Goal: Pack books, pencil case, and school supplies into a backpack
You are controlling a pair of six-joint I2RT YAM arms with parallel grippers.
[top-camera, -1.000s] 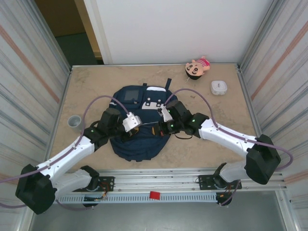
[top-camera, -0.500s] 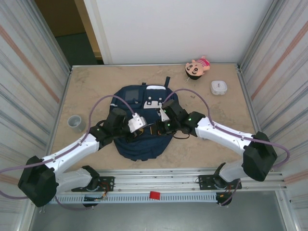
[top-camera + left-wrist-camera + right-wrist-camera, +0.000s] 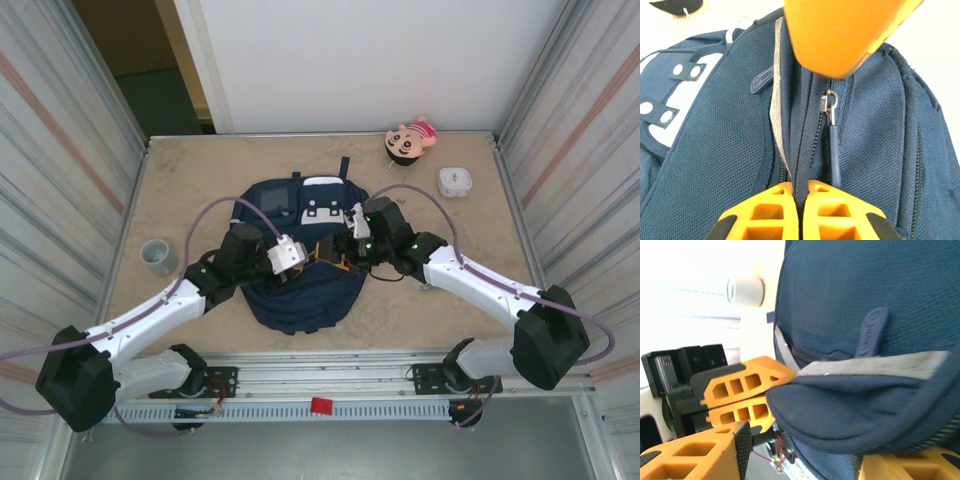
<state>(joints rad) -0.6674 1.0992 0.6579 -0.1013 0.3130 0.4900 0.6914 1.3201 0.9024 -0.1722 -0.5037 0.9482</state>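
1. Room: ribbed metal panels [image 3: 60,150] close in both sides, and a plain white wall [image 3: 360,60] stands at the back.
2. Desk [image 3: 200,170]: beige mottled top with a metal rail [image 3: 330,365] along the near edge.
3. Backpack [image 3: 300,295]: navy, lying flat mid-desk between the two arms. Its white patches [image 3: 322,210] and grey panel [image 3: 272,200] are at the far end.
4. Left tool [image 3: 800,190]: closed, pinching the backpack's fabric at the zip seam, just beside the pale stripe [image 3: 779,125].
5. Right tool [image 3: 805,455]: fingers stand apart with a fold of the backpack bulging between them. It sits close to the left tool over the same seam.
6. Plush doll [image 3: 412,138]: pink, at the far edge, well apart from the backpack.
7. White box [image 3: 454,181]: rounded, near the doll, toward the right panels.
8. Grey cup [image 3: 155,253]: on the left side, beside the left arm, apart from the backpack.
9. Zip pull [image 3: 833,150]: lies along the seam, just ahead of the left tool's fingers.
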